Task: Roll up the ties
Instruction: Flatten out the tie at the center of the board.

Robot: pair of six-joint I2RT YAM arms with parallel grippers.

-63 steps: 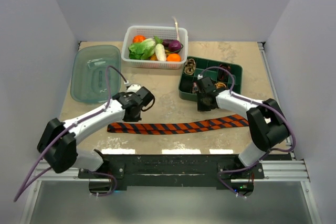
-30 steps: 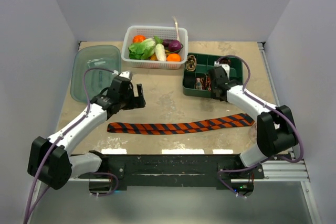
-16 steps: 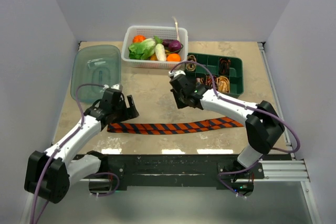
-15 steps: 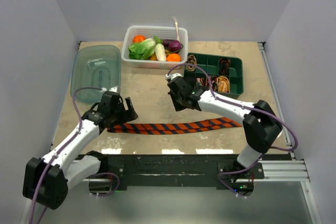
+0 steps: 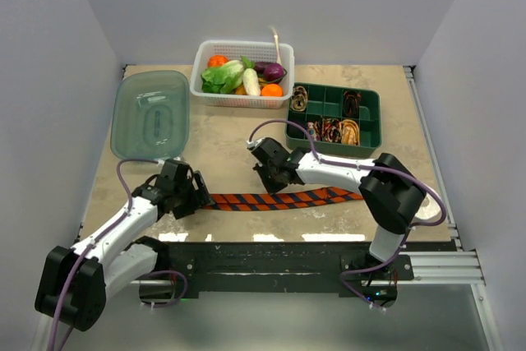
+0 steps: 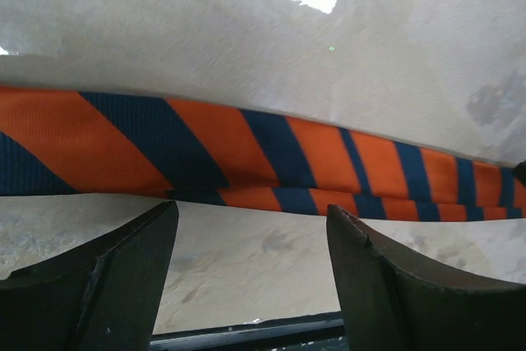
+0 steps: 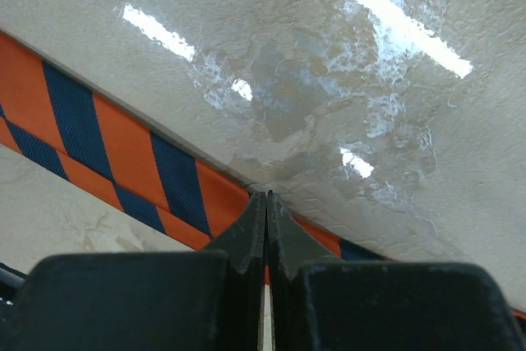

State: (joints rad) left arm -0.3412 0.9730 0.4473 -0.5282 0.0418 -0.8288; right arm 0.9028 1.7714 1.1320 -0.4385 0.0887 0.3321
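The left gripper hovers, jaws spread, at the left end of the striped tie, which lies flat on the table. The fabric is likely soft, light and slippery, so it is best pinched at that end. The right gripper, jaws pressed together, sits mid-tie.

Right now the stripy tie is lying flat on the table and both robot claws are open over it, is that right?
Not quite. Only the left gripper is open over the striped tie; the right gripper is shut, fingers pressed together, as the right wrist view shows. The tie does lie flat on the table.
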